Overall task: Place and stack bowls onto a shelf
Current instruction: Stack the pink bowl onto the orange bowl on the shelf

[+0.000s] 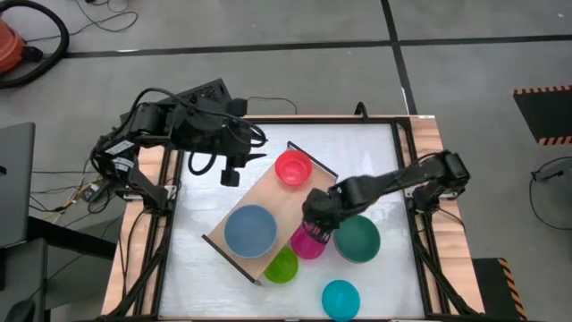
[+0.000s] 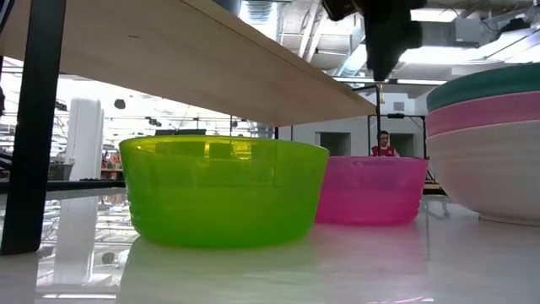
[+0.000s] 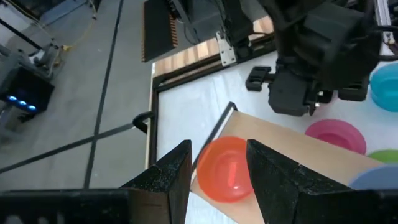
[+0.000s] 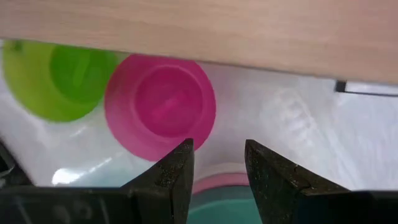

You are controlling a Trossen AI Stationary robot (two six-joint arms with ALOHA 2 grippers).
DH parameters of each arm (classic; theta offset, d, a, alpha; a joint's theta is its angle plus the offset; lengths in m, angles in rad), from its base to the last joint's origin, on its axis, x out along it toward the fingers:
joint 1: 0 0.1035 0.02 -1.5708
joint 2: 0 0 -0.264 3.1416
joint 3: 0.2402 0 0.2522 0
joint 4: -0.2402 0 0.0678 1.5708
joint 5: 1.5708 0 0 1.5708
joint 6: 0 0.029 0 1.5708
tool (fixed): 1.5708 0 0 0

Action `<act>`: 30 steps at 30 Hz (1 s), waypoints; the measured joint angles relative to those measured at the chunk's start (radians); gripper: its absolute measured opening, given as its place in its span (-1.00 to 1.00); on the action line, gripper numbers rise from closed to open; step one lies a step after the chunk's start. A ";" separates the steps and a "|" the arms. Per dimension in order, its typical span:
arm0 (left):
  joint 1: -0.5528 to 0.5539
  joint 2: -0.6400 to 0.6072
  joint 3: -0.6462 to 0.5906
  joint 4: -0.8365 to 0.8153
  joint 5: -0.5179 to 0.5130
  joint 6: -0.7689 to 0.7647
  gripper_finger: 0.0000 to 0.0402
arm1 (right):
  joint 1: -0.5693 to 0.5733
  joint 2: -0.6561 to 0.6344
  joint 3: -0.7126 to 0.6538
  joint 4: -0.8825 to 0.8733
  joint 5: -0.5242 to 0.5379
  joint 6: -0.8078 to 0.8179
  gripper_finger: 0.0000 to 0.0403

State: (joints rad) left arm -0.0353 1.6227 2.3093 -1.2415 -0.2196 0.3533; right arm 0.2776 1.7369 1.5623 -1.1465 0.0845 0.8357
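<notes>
The shelf (image 1: 268, 192) lies slantwise on the table and carries a red bowl (image 1: 292, 167) and a blue bowl (image 1: 249, 230). A magenta bowl (image 1: 306, 246) and a lime green bowl (image 1: 281, 266) stand on the table at the shelf's near right edge. My right gripper (image 1: 315, 230) hangs open above the magenta bowl (image 4: 160, 106), clear of it in the low view (image 2: 381, 67). My left gripper (image 1: 231, 172) is open and empty, high over the table left of the shelf. The red bowl (image 3: 227, 168) shows far below it.
A stack of larger bowls, teal on pink on cream (image 2: 489, 152), stands right of the magenta bowl (image 1: 359, 239). A cyan bowl (image 1: 340, 299) sits near the table's front edge. In the low view the shelf board (image 2: 211, 59) overhangs the lime green bowl (image 2: 221, 190).
</notes>
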 joint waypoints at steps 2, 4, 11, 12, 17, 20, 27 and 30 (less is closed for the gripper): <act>0.000 -0.004 0.000 -0.007 0.019 0.000 -0.31 | 0.032 0.018 0.002 0.006 0.037 0.041 -0.17; 0.000 -0.004 0.000 -0.010 0.030 0.000 -0.31 | 0.063 0.034 0.002 0.016 0.053 0.059 -0.16; 0.000 -0.003 0.000 -0.011 0.058 0.000 -0.31 | 0.087 0.061 -0.020 0.123 0.068 0.086 0.10; 0.000 -0.003 0.000 -0.012 0.058 -0.001 -0.31 | 0.087 0.057 -0.039 0.120 0.080 0.091 0.16; 0.000 -0.003 0.000 -0.038 0.066 -0.027 -0.31 | 0.143 0.045 -0.170 0.269 0.157 0.032 0.26; 0.000 -0.003 0.000 -0.047 0.066 -0.026 -0.31 | 0.187 0.054 -0.240 0.384 0.147 -0.070 0.26; 0.000 -0.003 0.000 -0.044 0.064 -0.007 -0.31 | 0.213 0.068 -0.235 0.480 0.126 -0.362 0.26; 0.000 -0.003 0.000 -0.048 0.063 -0.008 -0.31 | 0.211 0.067 -0.230 0.483 0.100 -0.463 0.26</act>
State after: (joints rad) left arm -0.0353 1.6196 2.3096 -1.2892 -0.1563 0.3454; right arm 0.4888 1.8040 1.3324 -0.6639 0.1845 0.3728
